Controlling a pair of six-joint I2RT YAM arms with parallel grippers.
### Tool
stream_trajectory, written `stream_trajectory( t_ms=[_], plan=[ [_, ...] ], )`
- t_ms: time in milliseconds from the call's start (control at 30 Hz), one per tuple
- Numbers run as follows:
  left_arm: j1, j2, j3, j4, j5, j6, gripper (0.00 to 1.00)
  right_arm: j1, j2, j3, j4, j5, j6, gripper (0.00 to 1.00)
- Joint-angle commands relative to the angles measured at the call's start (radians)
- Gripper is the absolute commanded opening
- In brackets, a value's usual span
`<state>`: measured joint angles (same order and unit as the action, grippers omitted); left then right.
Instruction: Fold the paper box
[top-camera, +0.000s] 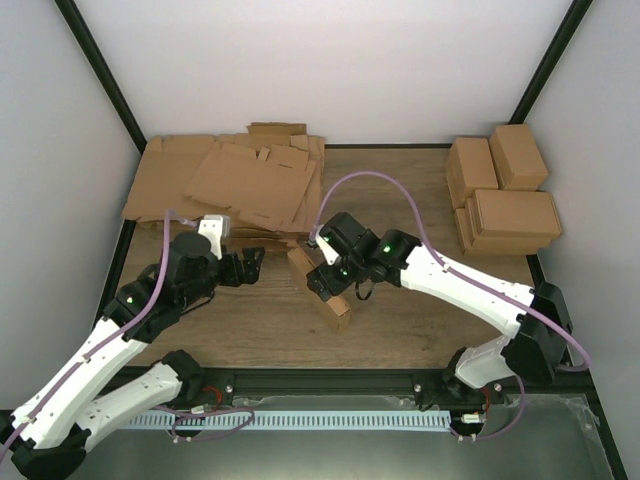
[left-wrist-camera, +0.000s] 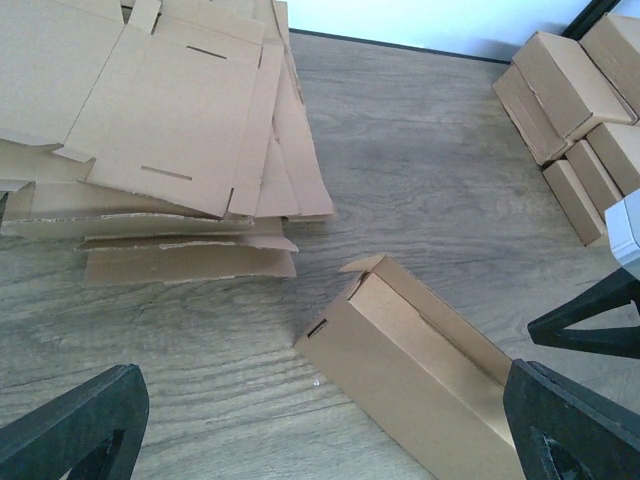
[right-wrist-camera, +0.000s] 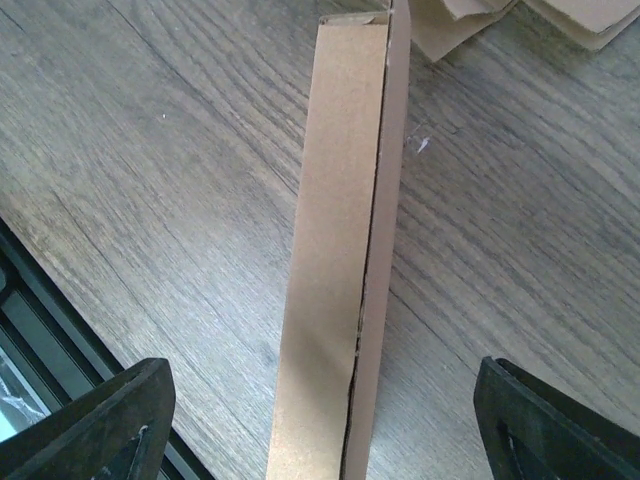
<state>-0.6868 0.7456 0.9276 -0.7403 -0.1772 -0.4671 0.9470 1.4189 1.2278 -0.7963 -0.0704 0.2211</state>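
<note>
Paper box stands on its long side mid-table on the wood-grain table, white walls around; right gripper spread wide over it, left gripper likewise spread, at its 9 o'clock

The paper box lies mid-tabletop between my wide-spread jaws. Flat cardboard sheets are heaped toward the far-left corner.
</note>
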Motion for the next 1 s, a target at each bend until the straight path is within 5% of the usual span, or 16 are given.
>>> stream_trajectory(
  t_ms=[0,200,467,967],
  plan=[
    [0.005,0.004,0.026,-0.005,0.01,0.02,1.0,0.025,0.017,0.057,-0.055,0.031,0.013,0.85],
    [0.004,0.01,0.029,-0.001,0.008,0.012,1.0,0.054,0.06,0.053,-0.083,0.081,0.039,0.82],
    [0.004,0.006,0.034,0.0,0.018,0.006,1.0,0.063,0.073,0.047,-0.061,0.088,-0.014,0.6],
    [0.004,0.007,0.052,-0.011,0.011,0.014,1.0,0.064,0.08,-0.035,0.011,0.094,-0.198,0.42]
  ],
)
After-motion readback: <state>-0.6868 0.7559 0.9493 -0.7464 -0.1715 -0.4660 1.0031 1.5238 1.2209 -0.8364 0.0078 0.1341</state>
